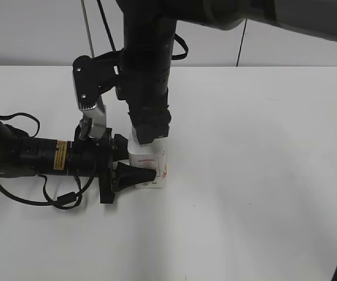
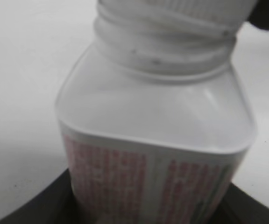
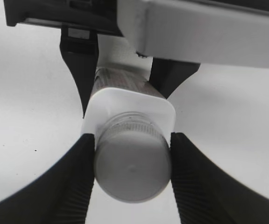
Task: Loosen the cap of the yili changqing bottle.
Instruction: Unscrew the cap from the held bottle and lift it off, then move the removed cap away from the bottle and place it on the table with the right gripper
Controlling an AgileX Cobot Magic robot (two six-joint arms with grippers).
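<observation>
The yili changqing bottle (image 1: 152,165), white and squarish with pink-red print, stands upright on the table. My left gripper (image 1: 127,167) comes in from the left and is shut on its body; the left wrist view shows the bottle (image 2: 153,130) close up between the dark jaws. My right gripper (image 1: 148,136) comes down from above and is shut on the cap (image 3: 132,163), a round white ribbed cap with a finger pressed on each side. The bottle's shoulder (image 3: 125,105) shows below the cap. In the exterior view the cap is hidden by the right gripper.
The white table (image 1: 262,175) stretches to the right and front. The left arm's black body and cables (image 1: 34,158) lie along the table at the left. The right arm (image 1: 148,64) stands over the bottle. A wall runs behind the table.
</observation>
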